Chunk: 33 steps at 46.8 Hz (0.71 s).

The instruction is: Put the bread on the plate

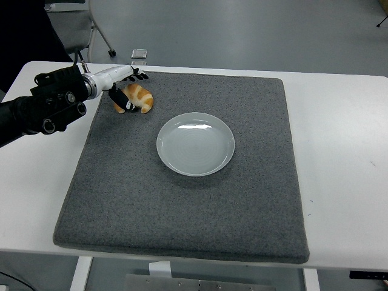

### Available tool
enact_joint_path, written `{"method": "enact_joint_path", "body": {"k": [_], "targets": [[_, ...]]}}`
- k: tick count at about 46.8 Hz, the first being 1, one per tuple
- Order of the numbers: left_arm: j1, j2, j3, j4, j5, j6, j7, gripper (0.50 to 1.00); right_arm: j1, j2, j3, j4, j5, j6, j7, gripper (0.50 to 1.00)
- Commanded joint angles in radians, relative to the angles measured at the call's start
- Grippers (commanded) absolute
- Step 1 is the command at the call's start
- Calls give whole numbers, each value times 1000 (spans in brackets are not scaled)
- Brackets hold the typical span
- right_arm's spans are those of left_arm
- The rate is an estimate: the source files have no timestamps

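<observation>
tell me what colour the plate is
The plate is a pale grey-blue, plain and glossy; the head view shows it on the dark grey mat.

One croissant [138, 97], one pale grey plate [196, 143], one dark grey mat [182, 200], one white counter [345, 170], one robot hand [121, 82] in view, one small box [139, 53] beyond the counter

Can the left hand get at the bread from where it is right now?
Probably yes. The left hand is already at the bread near the mat's far left corner, one dark finger against its left end. Nothing stands between them, and the plate sits apart toward the middle.
</observation>
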Motion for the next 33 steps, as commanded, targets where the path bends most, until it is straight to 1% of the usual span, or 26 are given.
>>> {"method": "enact_joint_path", "body": {"k": [1, 4, 7, 10, 17, 20, 22, 26, 28, 31, 33], "targets": [[6, -6, 2, 0, 3, 5, 0, 887, 1, 0, 0, 0, 0, 0, 0, 930], [9, -8, 2, 0, 4, 7, 0, 866, 1, 0, 0, 0, 1, 0, 0, 932], [10, -8, 3, 0, 4, 7, 0, 859, 1, 0, 0, 0, 0, 0, 0, 930], [10, -9, 15, 0, 4, 7, 0, 829, 1, 0, 0, 0, 0, 0, 0, 930], [10, -9, 26, 0, 4, 8, 0, 812, 1, 0, 0, 0, 0, 0, 0, 932], [10, -11, 26, -2, 6, 11, -2, 789, 1, 0, 0, 0, 0, 0, 0, 932], [10, -12, 26, -2, 6, 14, -2, 784, 1, 0, 0, 0, 0, 0, 0, 930], [9, -15, 26, 0, 6, 20, 0, 754, 1, 0, 0, 0, 0, 0, 0, 930], [9, -15, 26, 0, 6, 22, -2, 748, 1, 0, 0, 0, 0, 0, 0, 930], [7, -15, 26, 0, 6, 30, -2, 705, 1, 0, 0, 0, 0, 0, 0, 930], [4, -15, 26, -2, 6, 33, -2, 694, 1, 0, 0, 0, 0, 0, 0, 932]]}}
